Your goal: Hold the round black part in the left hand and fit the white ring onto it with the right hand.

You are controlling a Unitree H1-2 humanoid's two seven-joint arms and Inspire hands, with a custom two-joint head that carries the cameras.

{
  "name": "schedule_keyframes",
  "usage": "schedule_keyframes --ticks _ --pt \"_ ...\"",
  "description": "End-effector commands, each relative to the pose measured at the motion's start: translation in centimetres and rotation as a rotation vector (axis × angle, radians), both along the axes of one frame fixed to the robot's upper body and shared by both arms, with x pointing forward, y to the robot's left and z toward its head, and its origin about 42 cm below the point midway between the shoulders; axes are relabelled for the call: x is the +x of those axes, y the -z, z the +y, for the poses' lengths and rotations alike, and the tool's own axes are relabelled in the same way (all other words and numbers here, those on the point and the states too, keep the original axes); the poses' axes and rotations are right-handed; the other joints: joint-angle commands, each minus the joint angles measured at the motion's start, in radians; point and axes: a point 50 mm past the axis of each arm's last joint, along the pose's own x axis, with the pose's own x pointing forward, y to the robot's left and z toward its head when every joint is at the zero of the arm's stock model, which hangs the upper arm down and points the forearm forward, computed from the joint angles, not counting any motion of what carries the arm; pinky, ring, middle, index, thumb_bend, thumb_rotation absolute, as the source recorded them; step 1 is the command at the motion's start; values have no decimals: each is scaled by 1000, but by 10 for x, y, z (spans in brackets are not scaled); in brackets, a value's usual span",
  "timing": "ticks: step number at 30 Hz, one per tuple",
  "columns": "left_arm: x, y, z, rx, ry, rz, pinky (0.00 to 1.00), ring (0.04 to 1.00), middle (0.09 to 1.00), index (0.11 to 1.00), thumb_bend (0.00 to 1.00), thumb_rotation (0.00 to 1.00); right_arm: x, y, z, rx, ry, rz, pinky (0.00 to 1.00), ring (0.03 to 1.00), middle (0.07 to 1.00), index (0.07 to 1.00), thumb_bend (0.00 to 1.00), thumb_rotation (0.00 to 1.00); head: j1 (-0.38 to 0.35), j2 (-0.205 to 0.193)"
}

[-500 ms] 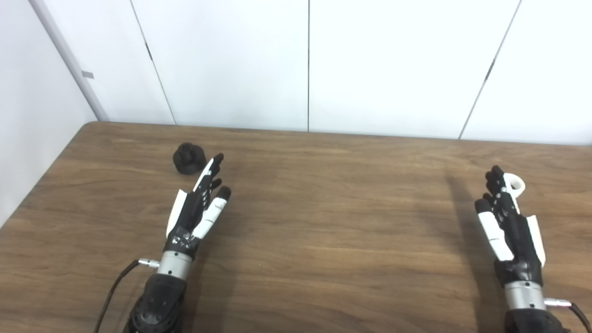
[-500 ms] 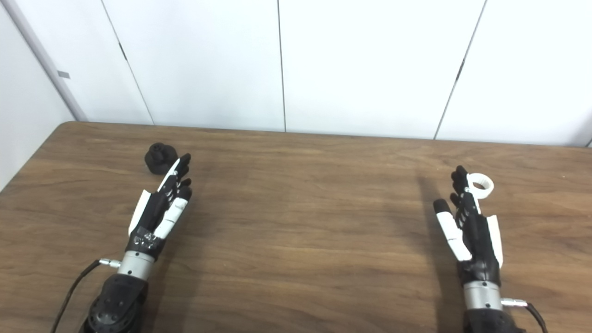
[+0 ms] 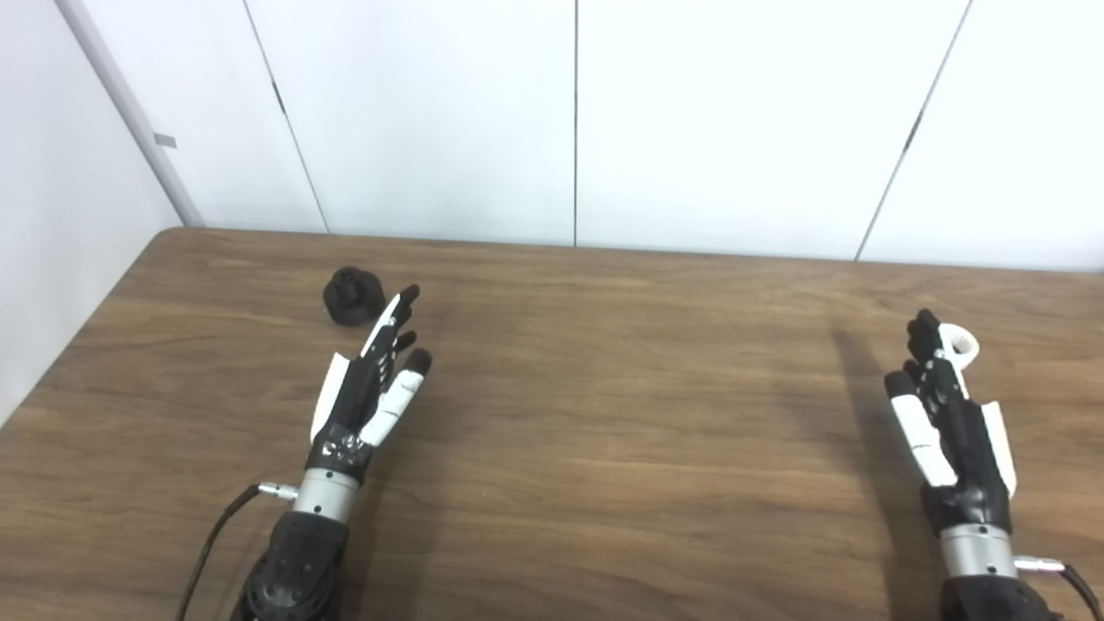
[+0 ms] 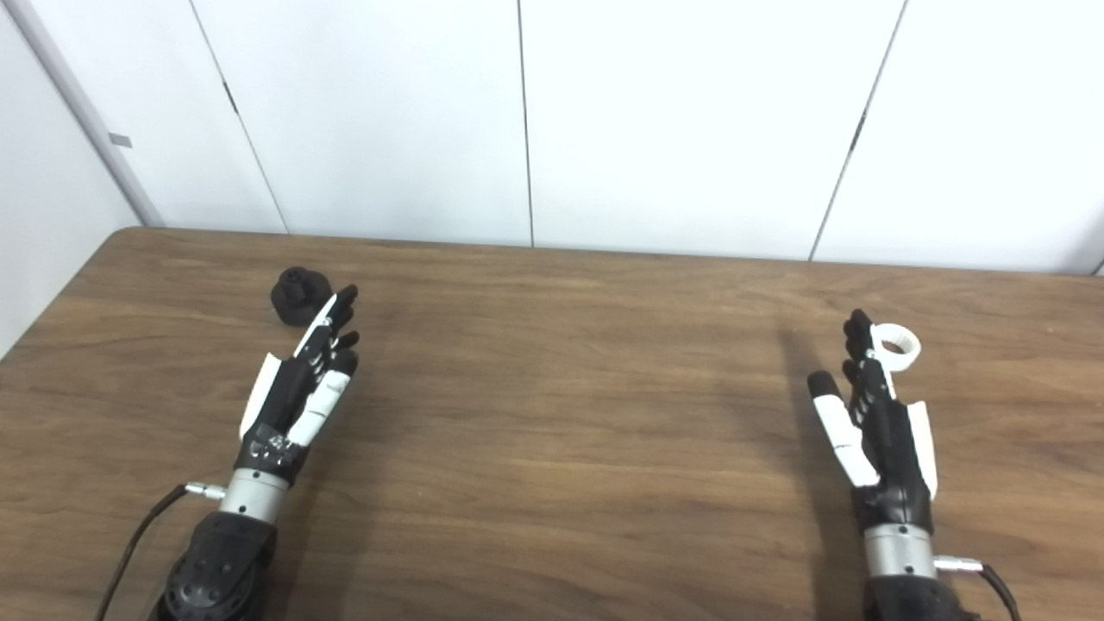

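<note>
The round black part point(image 3: 354, 296) stands on the wooden table point(image 3: 604, 414) at the back left, just left of the fingertips of my left hand point(image 3: 369, 388). That hand is open, fingers stretched forward, holding nothing. The white ring point(image 3: 959, 345) lies on the table at the far right, partly hidden behind the fingertips of my right hand point(image 3: 944, 423). My right hand is open too, fingers straight and pointing away from me, just left of the ring. In the right eye view the ring point(image 4: 895, 346) shows more fully beside the right hand point(image 4: 880, 423).
White wall panels point(image 3: 569, 121) rise behind the table's far edge. The table's left edge point(image 3: 78, 336) runs diagonally well to the left of the black part. A cable point(image 3: 216, 535) trails from my left wrist.
</note>
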Motion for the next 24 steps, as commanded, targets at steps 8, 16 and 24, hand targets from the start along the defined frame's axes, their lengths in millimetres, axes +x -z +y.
schedule_keyframes --ticks 8,16,24 --pt "-13 23 7 130 -72 -74 844 886 887 844 787 275 -12 25 1 19 2 52 978 990 979 979 474 765 18 -34" --pt "7 11 23 375 -145 -171 832 874 863 817 783 276 -13 29 0 10 -5 64 974 986 973 977 459 762 43 -57" --pt "33 -7 52 618 -235 -334 882 926 911 856 822 242 -16 34 0 -6 -11 68 992 990 968 974 459 763 66 -75"
